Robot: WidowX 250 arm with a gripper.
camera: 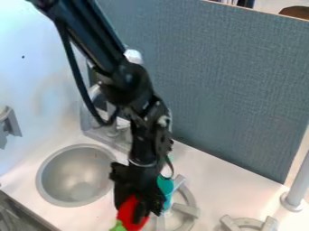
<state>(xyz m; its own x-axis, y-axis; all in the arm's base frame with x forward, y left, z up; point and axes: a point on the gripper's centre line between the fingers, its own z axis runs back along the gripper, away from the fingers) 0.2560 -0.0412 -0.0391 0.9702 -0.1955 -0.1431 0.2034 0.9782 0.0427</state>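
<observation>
Arm [114, 58] slants in from upper L, gripper [145, 213] pointing down, jaws pinching red toy [126, 210]; sink [69, 176] L of jaws, burner [186, 209] R.

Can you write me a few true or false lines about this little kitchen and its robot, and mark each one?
1. The gripper is beside the red and green thing. True.
2. The red and green thing lies in the sink. False: it is outside the round metal sink.
3. A teal thing is near the gripper. True.
4. The gripper is bright yellow. False: it is black.
5. A blue-grey panel stands behind the counter. True.
</observation>
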